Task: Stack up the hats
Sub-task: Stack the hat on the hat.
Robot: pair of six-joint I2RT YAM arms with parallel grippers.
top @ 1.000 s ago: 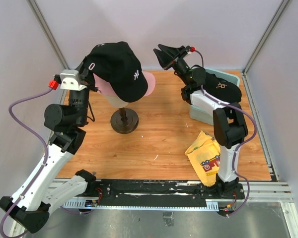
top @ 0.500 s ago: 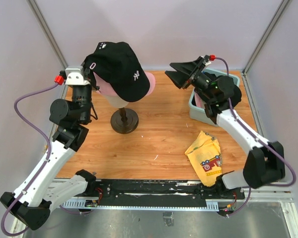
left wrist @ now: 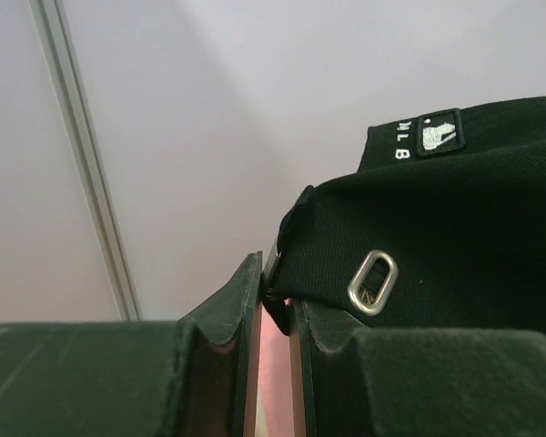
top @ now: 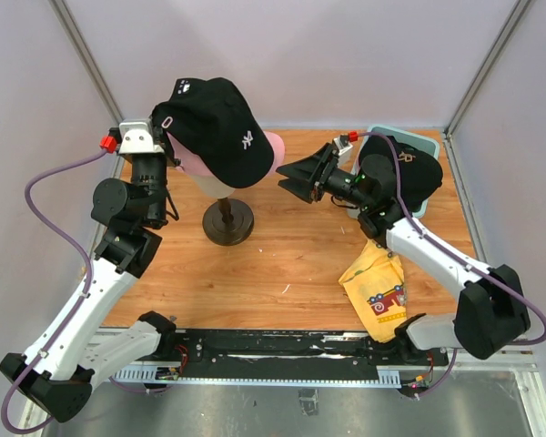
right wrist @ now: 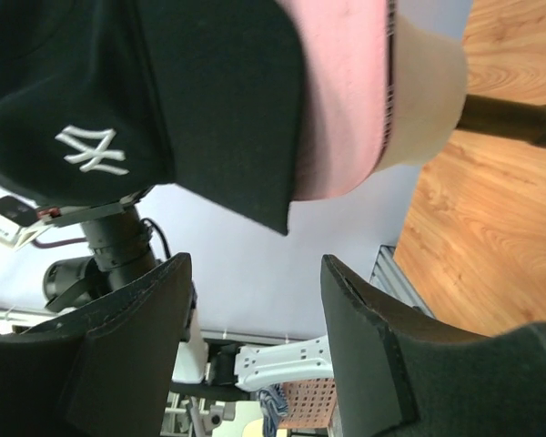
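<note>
1. Danger of dragging the black NY cap (top: 220,127) askew: pinched at its rear strap by the left gripper (left wrist: 275,287) while seated over the pink cap (top: 271,151) on the mannequin head (top: 217,186).
2. Could rock the head on its dark stand (top: 227,224) if tugged sideways.
3. With the right gripper (top: 296,175) spread wide just beside the brims, may snag both brims together, or shove the pink cap round.
4. Possibly only a shallow hold on the strap, hard to judge from the wrist view; could slip.
5. Leaves another black cap (top: 409,169) in the teal bin (top: 429,142), well apart.
</note>
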